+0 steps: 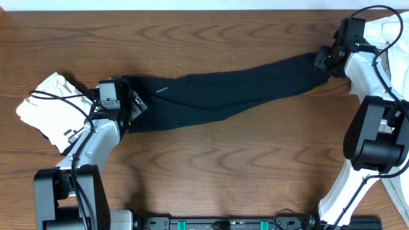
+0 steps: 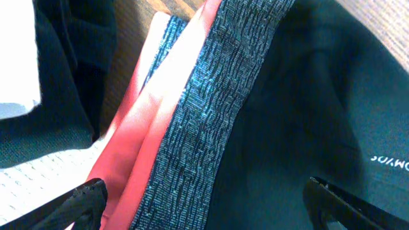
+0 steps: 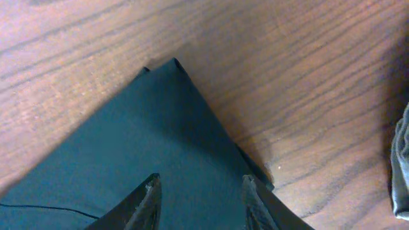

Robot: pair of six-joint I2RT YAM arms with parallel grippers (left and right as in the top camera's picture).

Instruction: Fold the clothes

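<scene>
Black trousers (image 1: 211, 96) lie stretched across the wooden table from left to upper right. Their waistband (image 2: 211, 108), textured black with a pink-red lining (image 2: 147, 128), fills the left wrist view. My left gripper (image 1: 131, 102) sits over that waistband end; its jaws (image 2: 204, 188) are wide open with the cloth between them. My right gripper (image 1: 321, 59) is at the leg end of the trousers. In the right wrist view its fingers (image 3: 200, 180) are apart over the black cloth (image 3: 147, 140), whose pointed corner lies just beyond them on the wood.
A crumpled white garment (image 1: 45, 105) lies left of the left arm. More white cloth (image 1: 390, 29) is piled at the top right corner, behind the right arm. A grey cloth edge (image 3: 401, 166) shows at the right of the right wrist view.
</scene>
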